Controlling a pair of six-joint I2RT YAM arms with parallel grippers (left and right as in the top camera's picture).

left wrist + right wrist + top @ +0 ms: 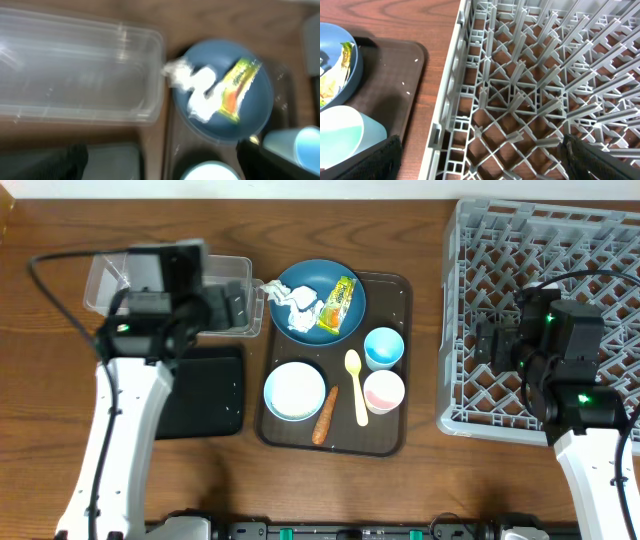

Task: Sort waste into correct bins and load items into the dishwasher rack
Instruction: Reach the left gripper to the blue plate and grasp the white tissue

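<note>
A dark-blue plate at the back of the brown serving tray carries crumpled white tissue and a yellow-green wrapper. Also on that tray are a white bowl, an orange carrot, a pale yellow spoon, a light-blue cup and a pink cup. My left gripper hangs open and empty over the clear tub's right end, just left of the plate. My right gripper is open and empty above the left side of the grey rack.
The shallow black tray lies in front of the clear tub. A few white specks dot the brown serving tray. Bare wood runs along the table's front edge.
</note>
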